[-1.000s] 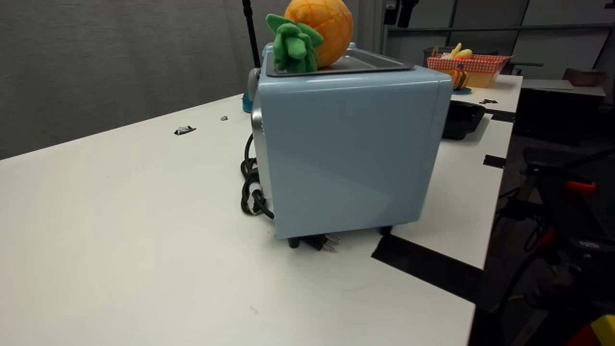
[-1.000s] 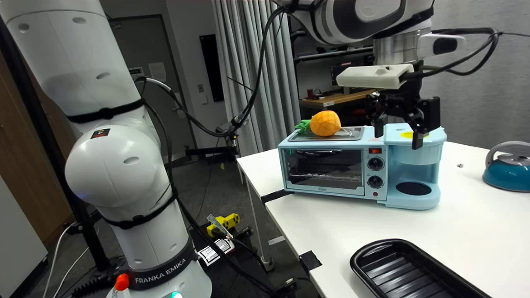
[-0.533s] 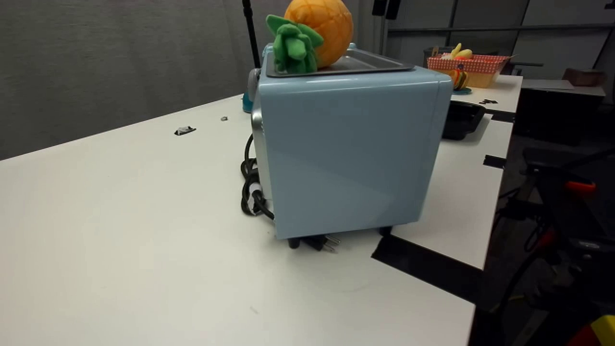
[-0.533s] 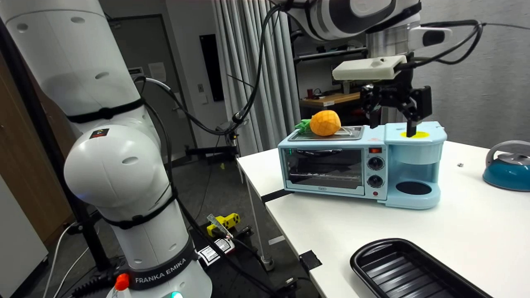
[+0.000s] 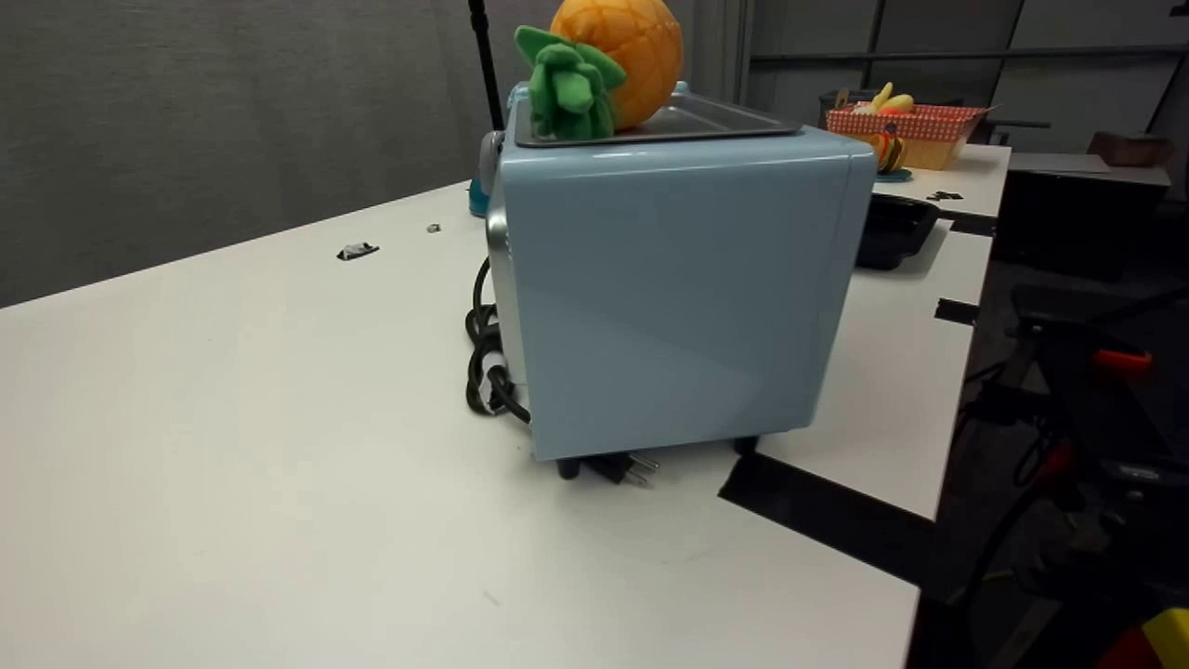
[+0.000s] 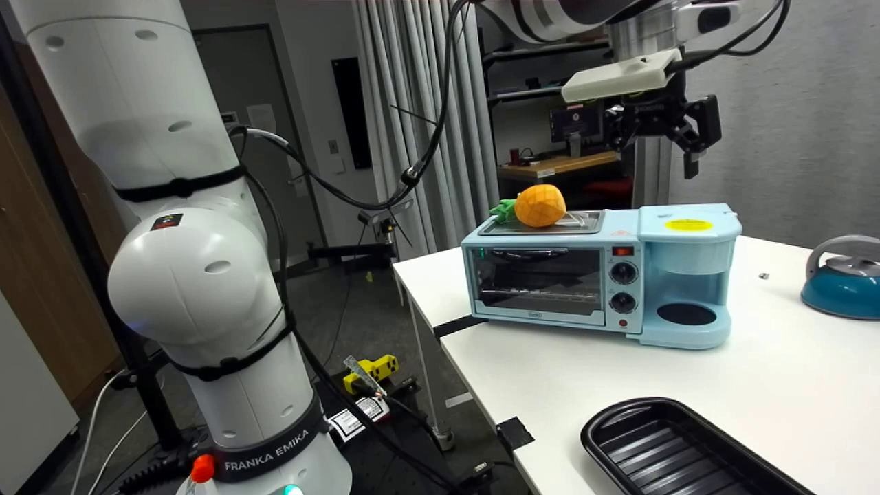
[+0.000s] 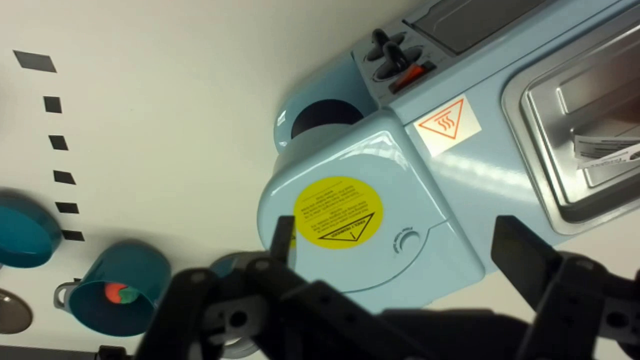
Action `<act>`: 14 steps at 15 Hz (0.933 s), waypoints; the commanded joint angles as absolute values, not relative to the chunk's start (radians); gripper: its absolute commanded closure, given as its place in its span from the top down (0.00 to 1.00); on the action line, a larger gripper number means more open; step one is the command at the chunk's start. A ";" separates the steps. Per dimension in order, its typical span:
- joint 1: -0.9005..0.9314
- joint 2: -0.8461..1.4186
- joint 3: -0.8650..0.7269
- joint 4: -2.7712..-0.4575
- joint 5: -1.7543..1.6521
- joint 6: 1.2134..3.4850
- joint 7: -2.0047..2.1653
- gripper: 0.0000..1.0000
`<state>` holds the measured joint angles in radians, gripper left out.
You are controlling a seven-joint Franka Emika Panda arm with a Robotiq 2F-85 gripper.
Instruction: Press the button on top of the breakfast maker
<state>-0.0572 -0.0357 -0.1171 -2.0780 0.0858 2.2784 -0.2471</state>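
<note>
The breakfast maker is a pale blue boxy appliance on the white table, in both exterior views [image 5: 678, 297] [image 6: 691, 258] and in the wrist view [image 7: 395, 165]. Its drink-maker end has a lid with a yellow round label [image 6: 689, 225], also in the wrist view [image 7: 338, 212]. A small round button [image 7: 410, 242] sits on that lid beside a curved seam. My gripper [image 6: 653, 155] hovers above the lid, touching nothing. In the wrist view its fingers [image 7: 395, 230] are wide apart and empty, one on either side of the button. An exterior view does not show the gripper.
A plush pineapple [image 6: 540, 205] lies on the metal tray [image 6: 590, 221] atop the appliance. A black ribbed pan [image 6: 677, 440] is near the table's front edge. A teal kettle [image 6: 845, 285] stands at the right. The wrist view shows a teal pot [image 7: 117, 295].
My gripper has risen away from the breakfast maker's lid, uncovering the yellow label in an exterior view. Its dark fingers have left the top of the other exterior picture. The appliance has not moved.
</note>
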 commanded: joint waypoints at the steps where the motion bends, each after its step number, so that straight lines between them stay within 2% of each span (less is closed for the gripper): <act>1: -0.066 -0.033 -0.107 -2.077 0.086 2.276 -0.247 1.00; 14: -0.047 0.035 -0.063 -1.981 0.095 2.164 -0.230 1.00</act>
<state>-0.0530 -0.0077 -0.0760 -2.0563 0.0846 2.2290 -0.2444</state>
